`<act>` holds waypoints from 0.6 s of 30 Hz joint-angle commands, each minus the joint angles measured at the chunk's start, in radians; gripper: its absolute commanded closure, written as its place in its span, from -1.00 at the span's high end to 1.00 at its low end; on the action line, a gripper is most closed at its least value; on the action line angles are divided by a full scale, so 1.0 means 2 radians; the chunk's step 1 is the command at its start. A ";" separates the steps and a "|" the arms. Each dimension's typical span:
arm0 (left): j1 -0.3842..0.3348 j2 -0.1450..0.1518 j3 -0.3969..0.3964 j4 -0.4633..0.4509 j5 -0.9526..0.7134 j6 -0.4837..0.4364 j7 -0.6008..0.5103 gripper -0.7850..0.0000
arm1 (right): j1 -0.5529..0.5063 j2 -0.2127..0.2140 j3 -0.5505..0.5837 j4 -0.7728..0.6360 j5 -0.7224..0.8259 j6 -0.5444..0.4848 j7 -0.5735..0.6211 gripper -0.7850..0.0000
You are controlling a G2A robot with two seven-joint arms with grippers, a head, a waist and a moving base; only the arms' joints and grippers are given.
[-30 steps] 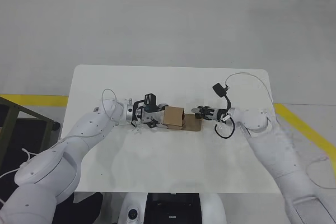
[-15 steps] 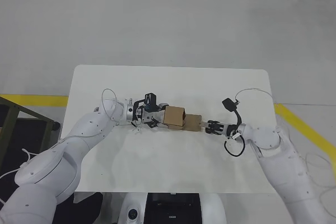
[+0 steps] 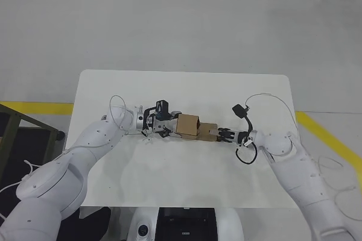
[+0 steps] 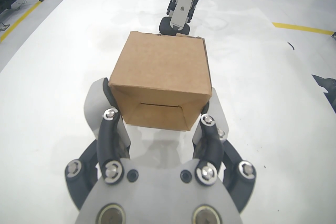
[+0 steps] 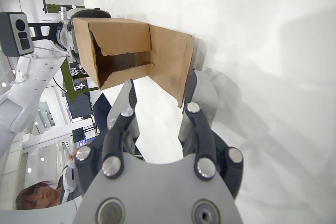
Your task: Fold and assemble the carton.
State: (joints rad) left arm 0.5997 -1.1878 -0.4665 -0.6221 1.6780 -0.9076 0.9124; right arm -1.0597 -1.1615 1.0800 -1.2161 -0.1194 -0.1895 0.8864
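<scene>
Small brown cardboard carton (image 3: 187, 126) sits clamped in the left gripper (image 4: 160, 107), its loose end flap (image 5: 170, 62) between the parted fingers of the right gripper (image 5: 161, 93); risk: an off-crease push buckles the flap or skews the carton in the clamp

The top camera looks straight down from above the arms onto the white table (image 3: 108, 90), far enough off to take in both arms and the carton (image 3: 187, 125) between them. The left wrist camera sits close behind the left gripper (image 4: 158, 93), facing out along its jaws: carton between them, right gripper (image 4: 175, 25) just beyond. The right wrist camera faces back from the opposite end, the carton's flap between its jaws. All three views share carton and tabletop.
</scene>
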 commanded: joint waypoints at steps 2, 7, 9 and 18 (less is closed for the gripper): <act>0.000 0.000 -0.001 0.000 0.001 0.000 0.000 0.55 | 0.008 -0.003 -0.008 0.011 0.006 -0.004 0.001 -0.07; 0.001 0.000 -0.002 0.002 0.000 -0.001 0.000 0.54 | 0.016 -0.007 -0.016 0.025 0.032 -0.024 0.008 -0.07; 0.001 -0.001 -0.003 0.003 -0.002 -0.001 -0.001 0.54 | 0.018 -0.008 -0.016 0.032 0.049 -0.035 0.011 -0.07; 0.002 0.000 -0.004 0.002 -0.001 0.000 0.000 0.53 | 0.028 -0.010 -0.023 0.051 0.054 -0.039 0.017 -0.06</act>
State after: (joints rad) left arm 0.6032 -1.1886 -0.4738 -0.6179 1.6763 -0.9067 0.9133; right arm -1.0031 -1.1816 1.0349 -1.1161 -0.0172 -0.2643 0.9183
